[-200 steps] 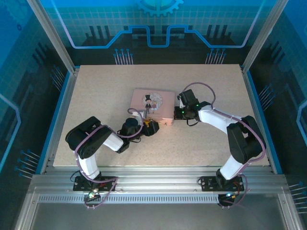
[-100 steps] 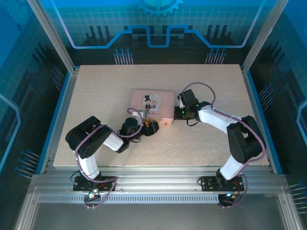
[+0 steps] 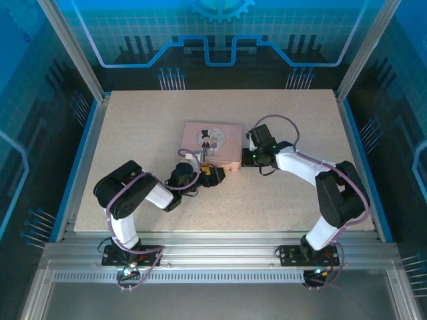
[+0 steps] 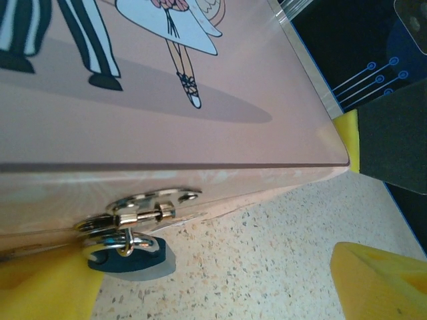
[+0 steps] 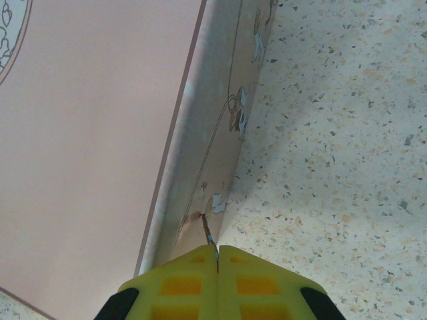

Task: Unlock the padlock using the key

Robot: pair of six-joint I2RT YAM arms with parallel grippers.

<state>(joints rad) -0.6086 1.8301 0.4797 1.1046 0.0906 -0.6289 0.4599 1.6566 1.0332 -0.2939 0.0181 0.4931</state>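
Blue-grey padlock (image 4: 127,261) hangs on the tin's (image 4: 200,100) clasp (image 4: 143,207); thin key (image 5: 208,233) points at tin.

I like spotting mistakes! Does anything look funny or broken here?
Nothing is broken or spilled. One odd thing: the key, pinched in the right gripper, points at a side wall of the pink tin, while the padlock hangs from the clasp on another side.

A speckled beige tabletop (image 3: 133,133) is sitting between blue grid-patterned walls (image 3: 280,33) that are rising on three sides (circuit-like lines (image 3: 220,63) are glowing along the far one). Silvery aluminium rails (image 3: 220,257) are running along the tabletop's near edge; soft, even light is covering it.
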